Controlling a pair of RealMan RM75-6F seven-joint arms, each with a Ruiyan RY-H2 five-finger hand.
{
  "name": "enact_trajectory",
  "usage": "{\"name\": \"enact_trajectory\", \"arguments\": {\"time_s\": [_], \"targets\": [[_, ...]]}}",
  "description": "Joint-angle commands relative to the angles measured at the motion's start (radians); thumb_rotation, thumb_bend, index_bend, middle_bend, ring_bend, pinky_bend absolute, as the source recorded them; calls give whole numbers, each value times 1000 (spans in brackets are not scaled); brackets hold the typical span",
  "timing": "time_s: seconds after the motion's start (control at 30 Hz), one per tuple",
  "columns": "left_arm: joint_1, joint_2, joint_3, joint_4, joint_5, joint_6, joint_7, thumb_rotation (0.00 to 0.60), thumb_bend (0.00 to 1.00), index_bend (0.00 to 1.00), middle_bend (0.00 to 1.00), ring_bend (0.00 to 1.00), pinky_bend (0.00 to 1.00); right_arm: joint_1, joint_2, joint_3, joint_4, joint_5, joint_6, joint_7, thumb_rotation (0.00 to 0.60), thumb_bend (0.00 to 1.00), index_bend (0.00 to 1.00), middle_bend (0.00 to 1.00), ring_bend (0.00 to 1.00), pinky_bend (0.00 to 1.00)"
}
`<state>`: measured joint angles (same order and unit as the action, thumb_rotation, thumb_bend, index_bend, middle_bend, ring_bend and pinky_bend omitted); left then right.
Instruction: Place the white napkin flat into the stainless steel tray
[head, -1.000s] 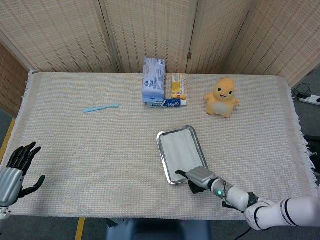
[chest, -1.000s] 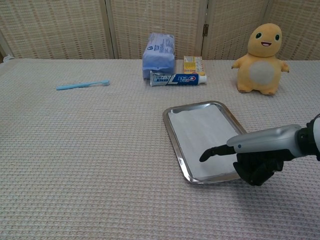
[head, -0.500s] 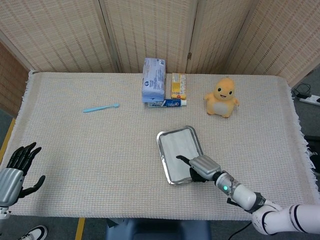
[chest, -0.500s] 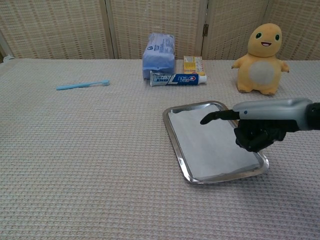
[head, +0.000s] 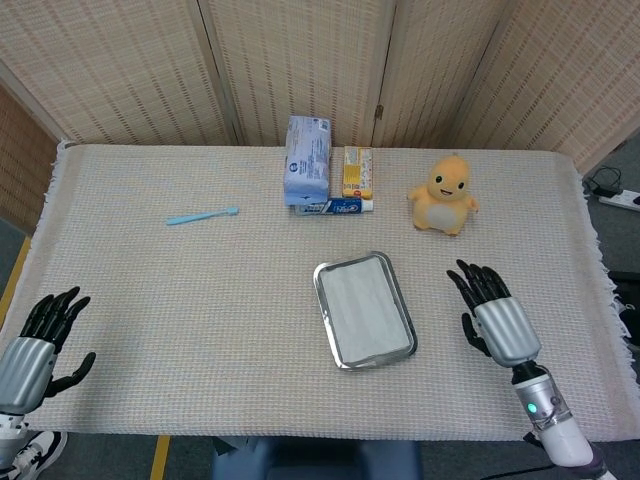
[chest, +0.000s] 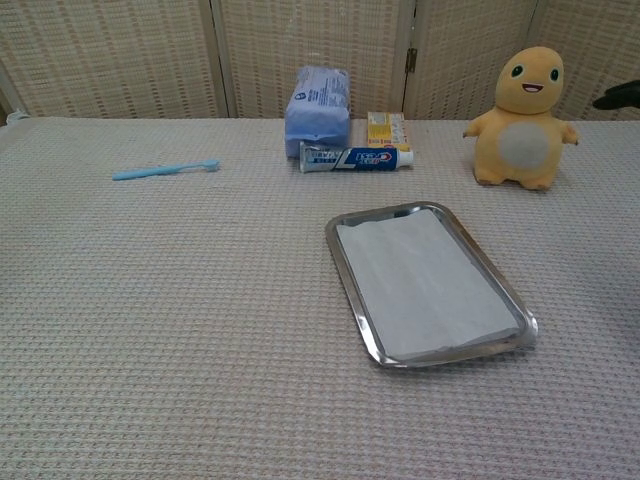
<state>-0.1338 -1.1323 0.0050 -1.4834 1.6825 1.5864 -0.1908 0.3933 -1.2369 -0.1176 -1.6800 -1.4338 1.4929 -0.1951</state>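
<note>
Woven table mat (head: 200, 300) — white napkin (chest: 425, 285) flat in stainless steel tray (chest: 345, 265)

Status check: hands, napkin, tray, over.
Both hands open: left, right beside the tray. Napkin flat in tray. Nothing in the way.

left robot hand (head: 32, 345) spread, right robot hand (head: 495, 320) spread

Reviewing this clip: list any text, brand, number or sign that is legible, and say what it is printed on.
Toothpaste tube: printing on a blue and red label, too small to read.
Blue packet: faint print, blurred, unreadable.
Yellow box: printing too small to read.
Stainless steel tray, white napkin, toothbrush, yellow plush toy: no text visible.
</note>
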Motion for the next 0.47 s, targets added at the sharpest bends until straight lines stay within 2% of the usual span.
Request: {"name": "enact_trajectory", "arguments": {"time_s": [0.03,0.13,0.2,0.3,0.47], "targets": [[2,-7,1,-2,13,11,22,600,434,0,0,0,0,-117,-10,-30,75,-68,122,-25,600,689,0,0,0,0],[3,-11,5,-4,10,2,40,600,434,0,0,0,0,-181,-14,-36,105,-67,172,-17,600,689,0,0,0,0],[1,-11,8,-11,5,-11,55,600,434,0,0,0,0,-206,16,-51,73,-45,150,-33,600,689,0,0,0,0],[0,-16,13,-18,10,-18,81,600,434,0,0,0,0,-222,59,-49,12,-47,147,-18,600,689,0,0,0,0],[6,-22,23,-28,22,-15,112,600,434,0,0,0,0,-230,70,-40,4,-96,131,8,600,688,0,0,0,0]]}}
